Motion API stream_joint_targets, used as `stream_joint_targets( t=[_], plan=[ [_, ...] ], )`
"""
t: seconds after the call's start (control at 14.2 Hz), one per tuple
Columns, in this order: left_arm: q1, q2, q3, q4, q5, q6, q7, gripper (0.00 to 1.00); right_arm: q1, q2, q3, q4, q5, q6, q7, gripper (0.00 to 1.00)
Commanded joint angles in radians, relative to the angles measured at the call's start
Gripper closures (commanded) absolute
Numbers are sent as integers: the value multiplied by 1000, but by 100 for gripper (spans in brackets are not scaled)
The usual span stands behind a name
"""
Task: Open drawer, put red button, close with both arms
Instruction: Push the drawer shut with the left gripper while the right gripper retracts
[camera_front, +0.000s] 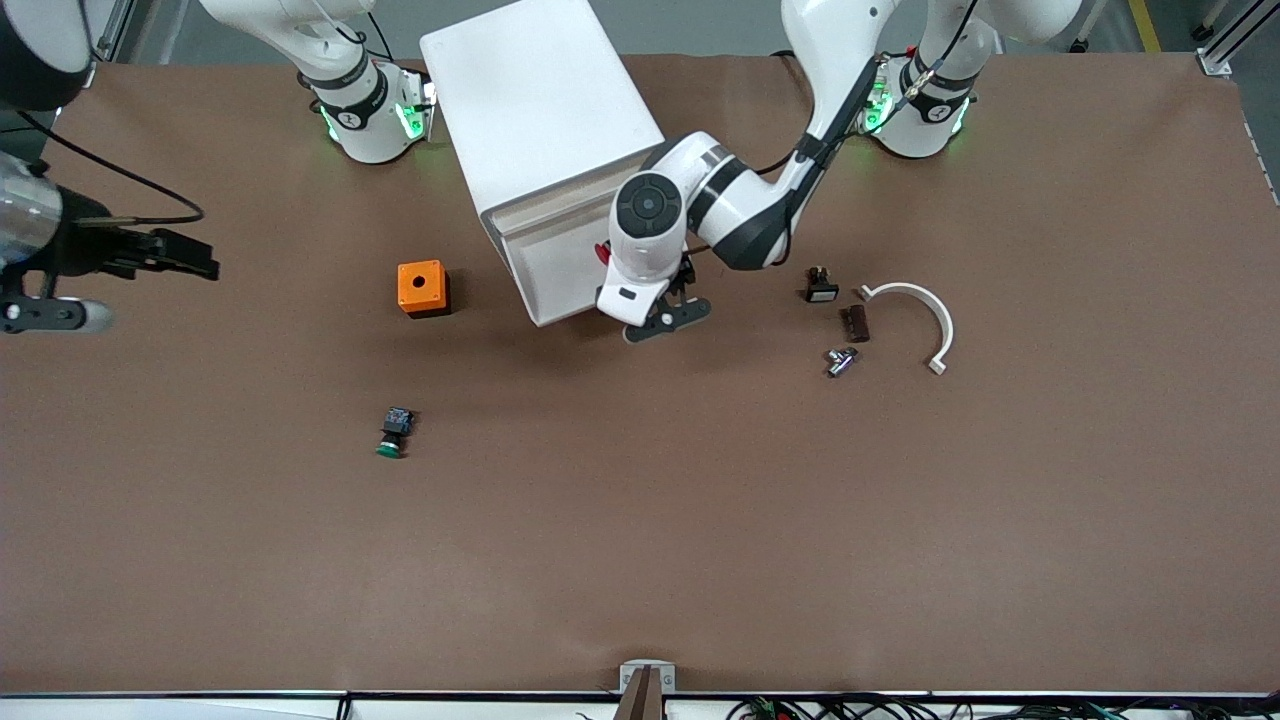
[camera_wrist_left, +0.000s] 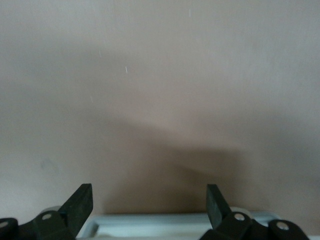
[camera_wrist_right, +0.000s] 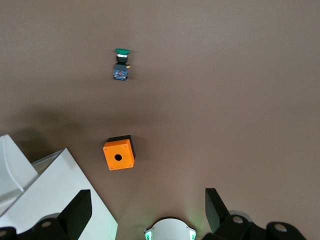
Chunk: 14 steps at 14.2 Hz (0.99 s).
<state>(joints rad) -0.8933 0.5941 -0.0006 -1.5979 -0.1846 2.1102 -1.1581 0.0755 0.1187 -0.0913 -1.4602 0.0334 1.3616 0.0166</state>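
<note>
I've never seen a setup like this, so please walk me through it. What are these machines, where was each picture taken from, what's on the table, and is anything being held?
Two white robot arms work at a brown table. The big picture looks down from across the table. The other two come from a camera on each arm's wrist. The left tool is low at the open drawer of a white cabinet; it is open and holds nothing. A bit of red in the drawer looks like the red button. The right tool is moving high over its end of the table, open and empty. On the table lie an orange box, a green button and a few small parts.
</note>
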Motion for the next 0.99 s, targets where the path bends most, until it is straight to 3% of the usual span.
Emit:
stream_joint_targets(
  t=[0.0,0.42,0.7,0.92],
  plan=[
    [2,-10,-61,-14,2,7,-89,0,-48,-11,21,-22,-12,2,-33,0],
    [2,-13,-170,-36,2,2,-218,0,-75,-7,21,-14,-44,8,-90,0],
    [7,-17,-179,-42,2,2,-221,0,-75,-5,22,-6,-79,10,-98,0],
    [75,-36,-168,-34,19,-19,-204,0,-82,-5,21,24,-82,-1,-95,0]
  ],
)
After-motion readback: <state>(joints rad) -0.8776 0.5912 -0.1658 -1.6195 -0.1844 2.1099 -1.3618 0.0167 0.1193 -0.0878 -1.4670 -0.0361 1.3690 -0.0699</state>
